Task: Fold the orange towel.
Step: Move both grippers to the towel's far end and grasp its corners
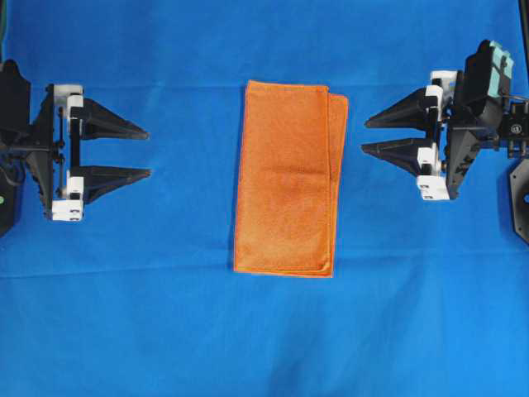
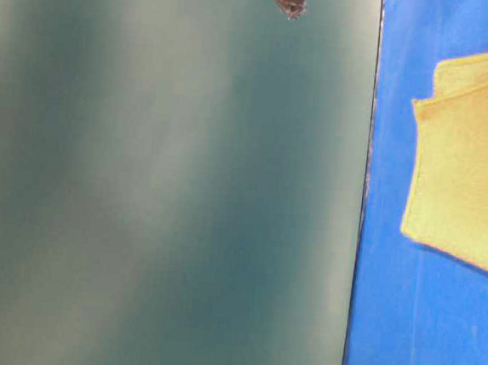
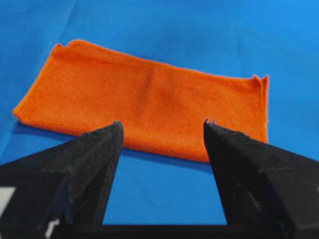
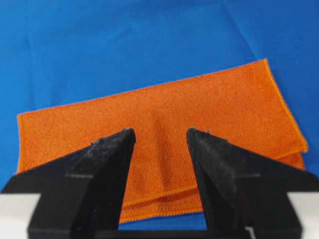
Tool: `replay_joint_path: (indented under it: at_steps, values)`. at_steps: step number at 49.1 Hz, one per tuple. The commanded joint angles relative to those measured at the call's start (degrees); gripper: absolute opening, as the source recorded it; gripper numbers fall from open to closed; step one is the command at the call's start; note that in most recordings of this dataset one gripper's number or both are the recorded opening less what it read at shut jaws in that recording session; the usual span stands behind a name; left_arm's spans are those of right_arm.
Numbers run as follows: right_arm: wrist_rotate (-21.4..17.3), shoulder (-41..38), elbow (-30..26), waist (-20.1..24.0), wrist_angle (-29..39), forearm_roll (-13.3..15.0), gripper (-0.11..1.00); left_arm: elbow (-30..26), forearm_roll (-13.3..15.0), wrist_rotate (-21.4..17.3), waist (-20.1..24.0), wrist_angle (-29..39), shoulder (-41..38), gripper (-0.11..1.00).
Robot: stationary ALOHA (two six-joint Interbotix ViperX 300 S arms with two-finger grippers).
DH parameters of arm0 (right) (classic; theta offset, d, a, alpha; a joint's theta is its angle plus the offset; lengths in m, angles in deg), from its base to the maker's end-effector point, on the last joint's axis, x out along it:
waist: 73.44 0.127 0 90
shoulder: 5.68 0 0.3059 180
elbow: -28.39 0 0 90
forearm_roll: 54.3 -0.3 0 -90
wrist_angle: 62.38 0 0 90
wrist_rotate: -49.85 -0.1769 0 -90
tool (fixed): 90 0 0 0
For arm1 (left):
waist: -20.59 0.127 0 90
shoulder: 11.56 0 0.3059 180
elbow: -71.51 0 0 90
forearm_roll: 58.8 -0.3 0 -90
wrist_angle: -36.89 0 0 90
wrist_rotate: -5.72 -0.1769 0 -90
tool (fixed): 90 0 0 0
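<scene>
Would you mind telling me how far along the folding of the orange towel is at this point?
One fold looks done: the bright orange terry-cloth towel lies as a narrow two-layer rectangle on the blue cloth, its edges slightly offset on the right. Nothing is in hand; the left gripper and right gripper are open and clear of it. Possibly one more fold across its length remains.

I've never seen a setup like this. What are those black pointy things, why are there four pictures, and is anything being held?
The black pointed things are two robot grippers, like pincers. From overhead, the left gripper and right gripper face each other across a blue cloth. Between them lies an orange towel, folded into a long strip. Two pictures come from cameras on the arms' wrists, looking out between the pincers at the towel. The fourth, from table level, is mostly blocked and shows only part of the towel. Both grippers are open and hold nothing.
</scene>
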Motion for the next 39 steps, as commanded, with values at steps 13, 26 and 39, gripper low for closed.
replay_joint_path:
  at_steps: [13,26,39]
  values:
    - [0.62,-8.96,-6.50,-8.35,0.00,-0.09,0.55,-9.32,-0.09,-0.35,5.54,-4.48,-14.85,0.60]
    - [0.62,-20.21,-10.81,-12.57,1.67,0.00,0.55,-19.25,-0.09,-1.49,12.30,-3.78,-30.67,0.77]
    - [0.70,-29.71,-13.18,-14.06,1.05,0.00,0.60,-25.75,-0.18,-1.58,16.00,-4.22,-42.63,0.82]
